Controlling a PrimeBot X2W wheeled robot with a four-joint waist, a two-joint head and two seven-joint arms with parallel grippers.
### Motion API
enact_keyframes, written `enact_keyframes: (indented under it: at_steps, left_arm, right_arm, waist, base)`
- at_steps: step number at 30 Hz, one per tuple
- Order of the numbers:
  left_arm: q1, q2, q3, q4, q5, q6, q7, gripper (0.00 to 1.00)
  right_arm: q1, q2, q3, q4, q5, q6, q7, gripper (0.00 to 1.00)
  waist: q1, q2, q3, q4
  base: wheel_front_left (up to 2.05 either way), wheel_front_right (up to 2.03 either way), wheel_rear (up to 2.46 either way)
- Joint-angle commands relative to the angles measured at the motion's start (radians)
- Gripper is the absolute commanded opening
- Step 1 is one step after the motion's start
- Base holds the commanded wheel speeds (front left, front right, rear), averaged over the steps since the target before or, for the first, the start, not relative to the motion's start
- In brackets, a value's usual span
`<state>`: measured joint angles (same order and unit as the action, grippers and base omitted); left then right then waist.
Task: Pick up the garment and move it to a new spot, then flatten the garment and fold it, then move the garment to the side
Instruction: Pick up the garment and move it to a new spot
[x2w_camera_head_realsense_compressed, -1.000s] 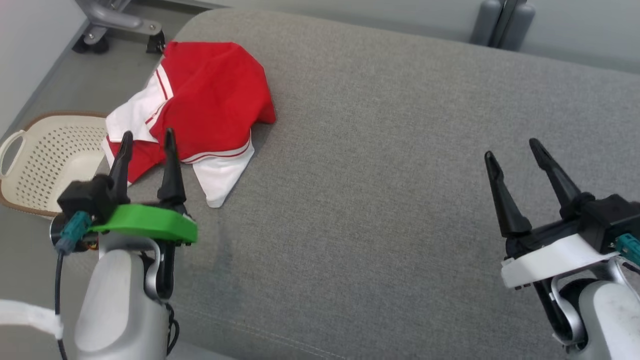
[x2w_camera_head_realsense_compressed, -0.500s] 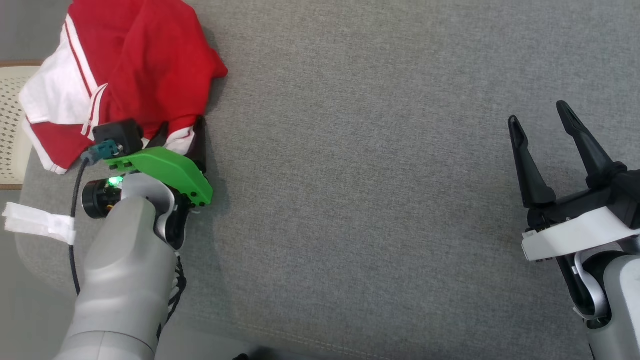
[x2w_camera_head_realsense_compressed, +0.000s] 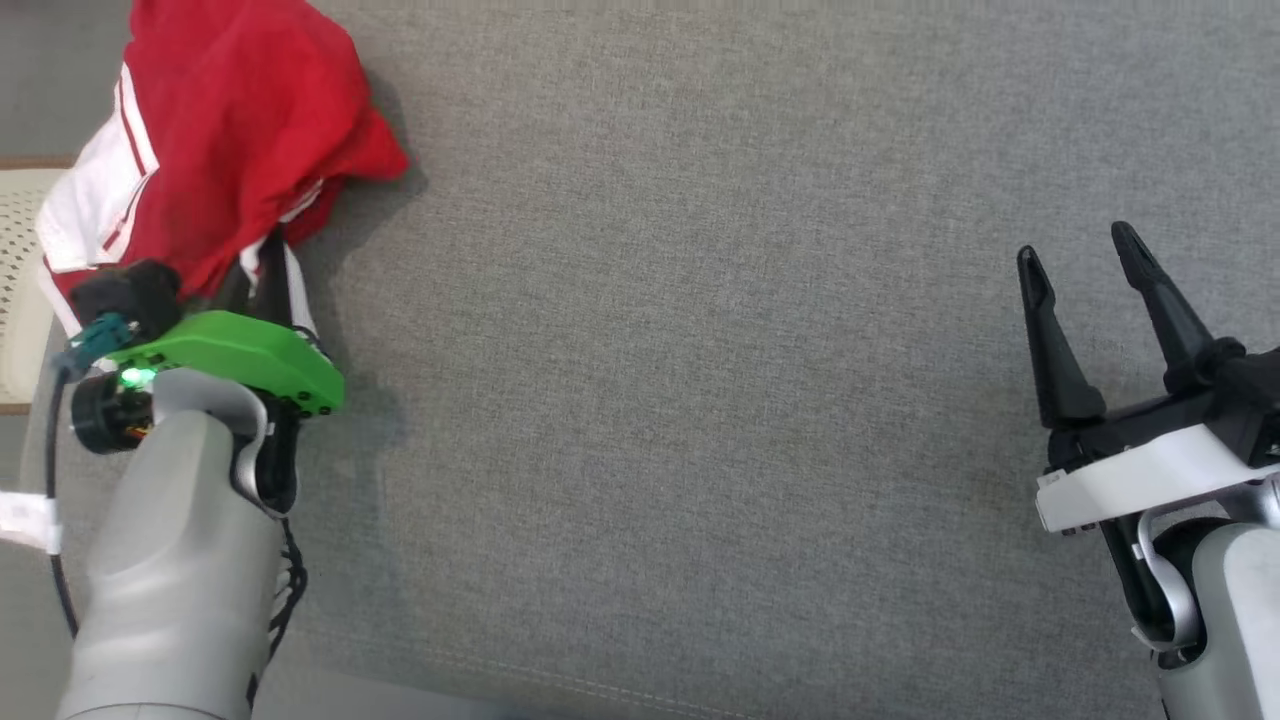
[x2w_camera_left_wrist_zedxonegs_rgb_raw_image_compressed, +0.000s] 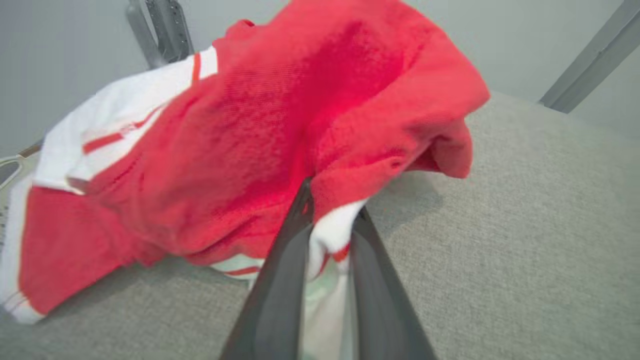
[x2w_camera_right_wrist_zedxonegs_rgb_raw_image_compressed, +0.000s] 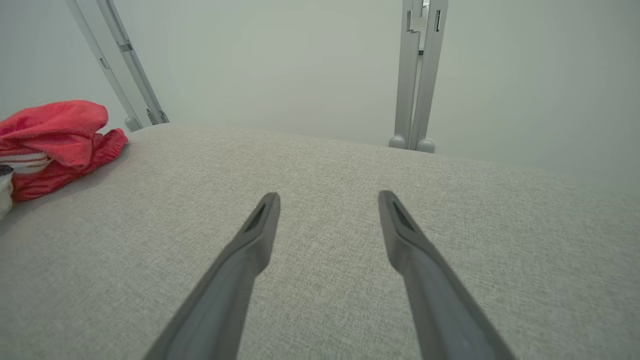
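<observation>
Pinching a white-trimmed edge of the garment (x2w_camera_left_wrist_zedxonegs_rgb_raw_image_compressed: 250, 130), the left hand (x2w_camera_left_wrist_zedxonegs_rgb_raw_image_compressed: 332, 210) is pressing its two dark fingers close together on the cloth at the lower centre of the left wrist view. White fabric with a red stripe is bulging between the fingertips. In the head view this hand is sitting at the left of the frame under its green cover (x2w_camera_head_realsense_compressed: 235, 355), fingers pointing up the frame into the cloth.

The garment, red with white panels and thin red stripes, is lying bunched at the upper left of the head frame, on the left end of the grey fabric surface (x2w_camera_head_realsense_compressed: 700, 350). Its right-hand fold is standing slightly clear of the surface and casting a shadow beneath. A cream perforated basket (x2w_camera_head_realsense_compressed: 15, 280) is showing at the left edge, just beside the garment.

The right hand (x2w_camera_head_realsense_compressed: 1075, 245) is holding its fingers spread wide at the right of the head frame, gripping nothing, well apart from the garment. Grey metal legs (x2w_camera_right_wrist_zedxonegs_rgb_raw_image_compressed: 417, 75) are standing beyond the surface's far edge in the right wrist view.
</observation>
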<state>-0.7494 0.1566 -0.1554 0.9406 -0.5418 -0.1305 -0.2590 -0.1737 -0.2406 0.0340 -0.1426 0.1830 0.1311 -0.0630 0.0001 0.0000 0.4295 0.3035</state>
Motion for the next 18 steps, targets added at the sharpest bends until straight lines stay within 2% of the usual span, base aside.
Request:
enact_keyframes:
  at_steps: [1,5,9,13,18]
  left_arm:
    - [0.033,0.014,0.022,-0.050,0.019,0.010,-0.006,0.00]
    - [0.153,0.032,0.102,-0.258,0.077,0.043,-0.005,0.00]
    - [0.255,0.032,0.141,-0.436,0.133,0.060,-0.005,0.00]
    - [0.345,0.039,0.140,-0.568,0.171,0.071,-0.005,0.00]
    - [0.444,0.029,0.096,-0.673,0.192,0.066,0.027,0.00]
  right_arm:
    - [0.016,0.006,0.001,0.010,-0.001,-0.001,-0.006,1.00]
    - [0.041,0.032,0.007,0.034,-0.005,-0.001,-0.020,1.00]
    - [0.070,0.056,0.012,0.057,-0.010,-0.001,-0.032,1.00]
    - [0.100,0.080,0.024,0.082,-0.011,-0.001,-0.045,1.00]
    - [0.128,0.106,0.038,0.109,-0.011,-0.001,-0.051,1.00]
  waist:
    - [-0.0001,0.0000,-0.057,0.006]
    - [-0.0001,0.0000,-0.132,0.003]
    - [-0.0001,0.0000,-0.207,0.000]
    - [-0.0001,0.0000,-0.283,-0.017]
    - [-0.0001,0.0000,-0.350,-0.071]
  base:
    - [0.00,0.00,0.00]
    - [0.00,0.00,0.00]
    - [0.00,0.00,0.00]
    - [0.00,0.00,0.00]
    - [0.00,0.00,0.00]
